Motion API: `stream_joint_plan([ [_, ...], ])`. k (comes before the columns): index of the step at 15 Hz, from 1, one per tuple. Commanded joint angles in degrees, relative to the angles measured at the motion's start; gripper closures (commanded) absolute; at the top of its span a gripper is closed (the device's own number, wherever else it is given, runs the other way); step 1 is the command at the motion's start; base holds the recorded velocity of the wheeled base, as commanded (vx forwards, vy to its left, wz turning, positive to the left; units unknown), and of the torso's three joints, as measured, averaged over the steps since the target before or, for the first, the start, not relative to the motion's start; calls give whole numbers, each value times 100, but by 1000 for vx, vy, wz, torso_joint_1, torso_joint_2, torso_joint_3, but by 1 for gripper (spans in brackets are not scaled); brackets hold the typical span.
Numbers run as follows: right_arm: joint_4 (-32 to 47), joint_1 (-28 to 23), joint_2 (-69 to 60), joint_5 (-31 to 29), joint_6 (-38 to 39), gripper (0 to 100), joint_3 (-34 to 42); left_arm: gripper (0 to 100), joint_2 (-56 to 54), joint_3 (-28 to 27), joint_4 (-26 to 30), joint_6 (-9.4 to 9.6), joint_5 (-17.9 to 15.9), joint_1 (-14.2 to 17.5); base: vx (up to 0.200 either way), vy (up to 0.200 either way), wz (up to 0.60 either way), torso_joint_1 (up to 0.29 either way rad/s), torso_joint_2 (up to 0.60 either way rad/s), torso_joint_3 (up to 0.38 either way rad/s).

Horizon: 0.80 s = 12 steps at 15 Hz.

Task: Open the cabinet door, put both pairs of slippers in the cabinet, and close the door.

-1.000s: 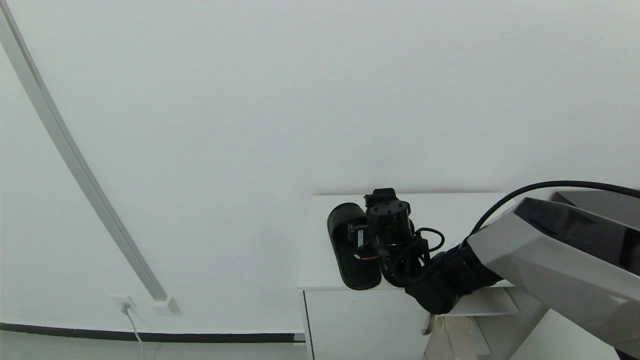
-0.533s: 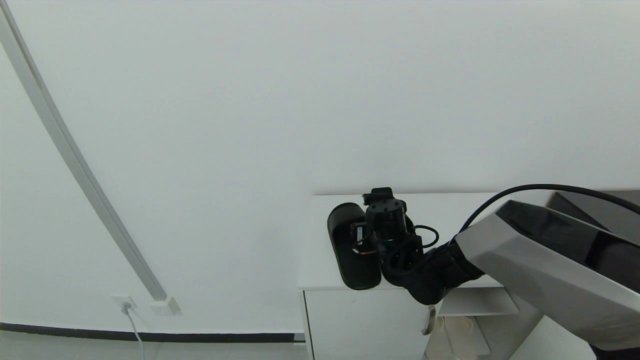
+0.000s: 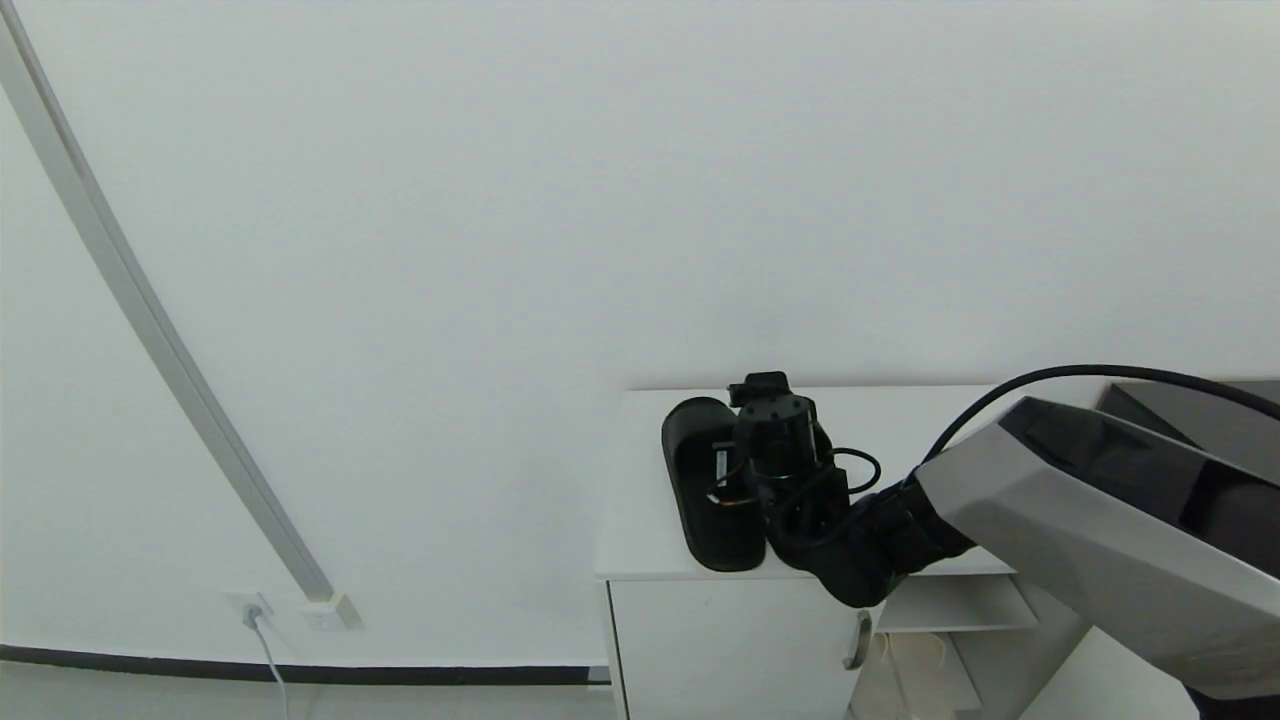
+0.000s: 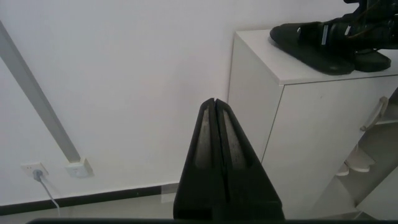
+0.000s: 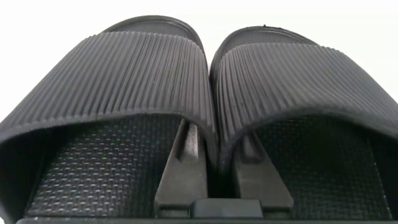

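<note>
A pair of black slippers [image 3: 700,520] lies side by side on top of the white cabinet [image 3: 635,540], near its left front corner. My right gripper [image 5: 217,165] has one finger [image 5: 183,168] inside each slipper [image 5: 137,74] and pinches the two inner strap edges together. In the left wrist view the slippers [image 4: 323,46] rest on the cabinet [image 4: 311,118] with my right wrist behind them. The left cabinet door [image 3: 730,650] is closed, with its handle [image 3: 853,640] at its right edge. The compartment to its right stands open. My left gripper [image 4: 214,102] is shut and empty, low to the cabinet's left.
A grey cable duct [image 3: 150,320] runs diagonally down the white wall to two wall sockets [image 3: 250,605] near the floor. A shelf [image 3: 950,605] and a pale object [image 3: 905,650] show in the open compartment.
My right arm has shifted slightly, and the slippers have slid a little back and to the right on the cabinet top with it.
</note>
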Motion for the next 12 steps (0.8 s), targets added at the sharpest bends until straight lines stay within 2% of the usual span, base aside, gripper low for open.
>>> stream_joint_plan([
  [1,2,73,-362,1,-3,100,168,100,7,1,-1,1,-2,1,0,0,0,0,0,0],
  [4,2,196,-968,36,-30,100,686,100,7,1,-1,-8,7,1,0,0,0,0,0,0],
  [7,-7,345,-1847,326,-38,100,1662,100,7,1,-1,1,7,1,0,0,0,0,0,0],
  [12,-7,424,-3473,1645,-320,100,3508,100,7,1,-1,1,7,1,0,0,0,0,0,0],
])
